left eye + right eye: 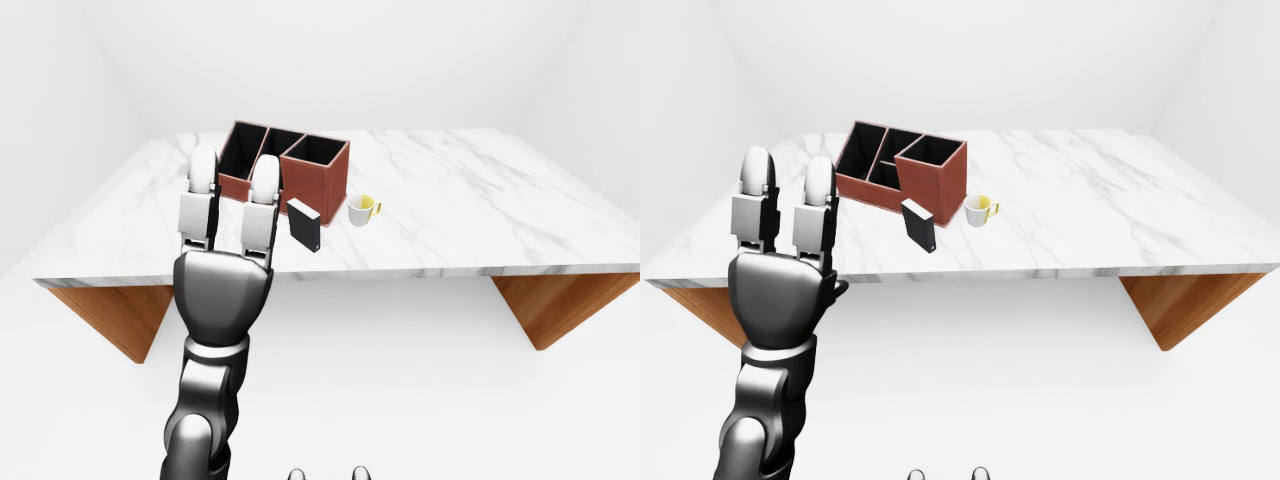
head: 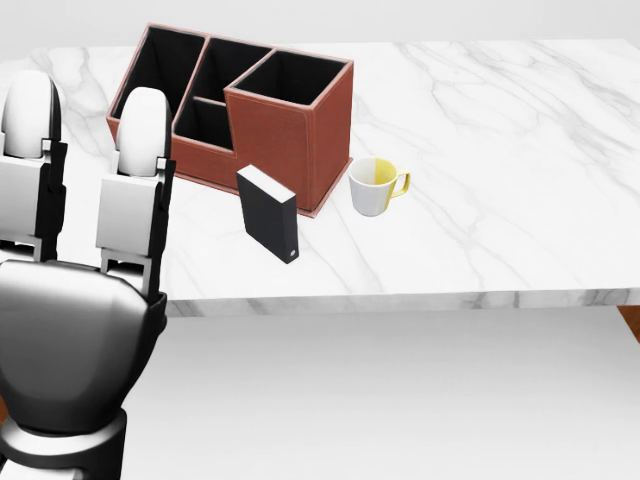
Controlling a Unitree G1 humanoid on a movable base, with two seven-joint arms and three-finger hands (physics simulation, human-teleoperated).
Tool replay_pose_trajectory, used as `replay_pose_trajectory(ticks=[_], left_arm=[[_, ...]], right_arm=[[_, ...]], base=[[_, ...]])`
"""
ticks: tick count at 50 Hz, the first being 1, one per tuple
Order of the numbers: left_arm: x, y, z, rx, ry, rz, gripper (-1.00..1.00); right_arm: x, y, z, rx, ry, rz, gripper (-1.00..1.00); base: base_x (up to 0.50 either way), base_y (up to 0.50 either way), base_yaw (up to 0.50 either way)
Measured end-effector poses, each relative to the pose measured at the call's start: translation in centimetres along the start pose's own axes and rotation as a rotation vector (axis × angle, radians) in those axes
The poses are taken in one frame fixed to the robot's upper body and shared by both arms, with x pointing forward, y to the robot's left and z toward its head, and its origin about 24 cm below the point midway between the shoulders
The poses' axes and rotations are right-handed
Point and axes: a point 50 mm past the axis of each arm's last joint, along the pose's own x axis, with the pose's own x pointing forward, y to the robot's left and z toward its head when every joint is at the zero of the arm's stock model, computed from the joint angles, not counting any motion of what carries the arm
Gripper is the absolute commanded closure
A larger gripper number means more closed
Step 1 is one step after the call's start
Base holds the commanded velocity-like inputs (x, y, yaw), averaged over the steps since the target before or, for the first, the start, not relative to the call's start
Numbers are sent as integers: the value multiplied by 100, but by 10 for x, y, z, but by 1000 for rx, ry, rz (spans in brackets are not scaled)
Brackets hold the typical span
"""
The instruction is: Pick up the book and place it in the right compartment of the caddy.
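The left hand (image 2: 85, 260) is raised with fingers spread wide, holding nothing. The book (image 2: 268, 213) stands upright just beside the caddy (image 2: 285, 125); a clumsy reach could topple it toward the mug (image 2: 373, 187).

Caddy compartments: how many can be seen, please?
4 in the caddy: a tall one at the head view's right, a long one at the left, and two small ones between. None seems hidden.
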Motion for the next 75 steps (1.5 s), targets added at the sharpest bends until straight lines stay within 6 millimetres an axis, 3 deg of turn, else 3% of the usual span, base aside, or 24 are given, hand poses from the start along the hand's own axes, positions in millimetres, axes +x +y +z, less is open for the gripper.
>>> replay_pose_trajectory(ticks=[75], left_arm=[[0,0,-1,-11,6,-2,-100]], right_arm=[[-1,0,1,8,-4,8,-100]], base=[[0,0,-31]])
